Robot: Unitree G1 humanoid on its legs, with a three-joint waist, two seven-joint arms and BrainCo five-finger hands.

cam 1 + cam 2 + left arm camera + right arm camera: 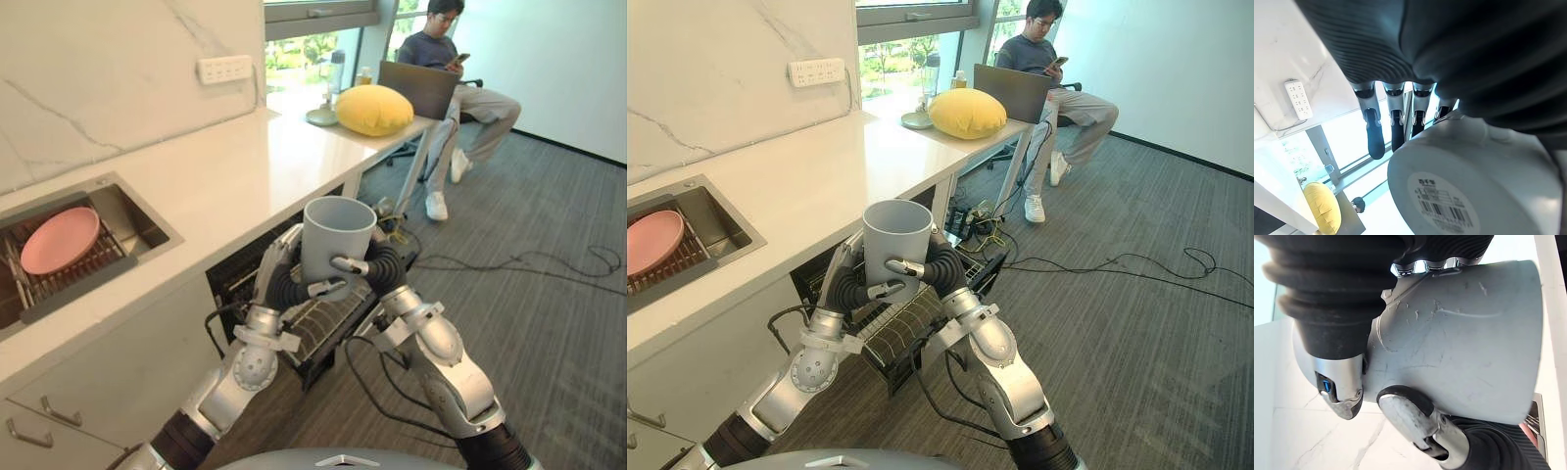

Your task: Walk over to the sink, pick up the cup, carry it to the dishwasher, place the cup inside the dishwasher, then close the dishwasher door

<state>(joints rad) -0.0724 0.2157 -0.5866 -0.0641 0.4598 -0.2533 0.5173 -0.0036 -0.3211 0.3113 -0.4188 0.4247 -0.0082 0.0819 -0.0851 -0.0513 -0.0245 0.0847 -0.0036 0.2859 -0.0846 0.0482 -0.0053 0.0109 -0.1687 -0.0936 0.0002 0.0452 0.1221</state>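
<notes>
A grey cup (338, 230) is held upright in the air between both my hands, in front of the counter. My right hand (384, 266) has its thumb and fingers curled round the cup's right side (1474, 347). From the left, my left hand (277, 284) has its fingers up the cup's far side and its thumb pressed on the front. The cup's labelled base (1464, 186) faces the left wrist camera. Directly below the cup, the dishwasher (235, 279) under the counter stands open with its wire rack (318, 328) pulled out.
The sink (137, 220) at the left holds a pink plate (61, 240) on a rack. A yellow cushion (374, 110) lies at the far end of the white counter. A person (441, 59) sits beyond it with a laptop (421, 88). Cables (529, 264) trail on the carpet.
</notes>
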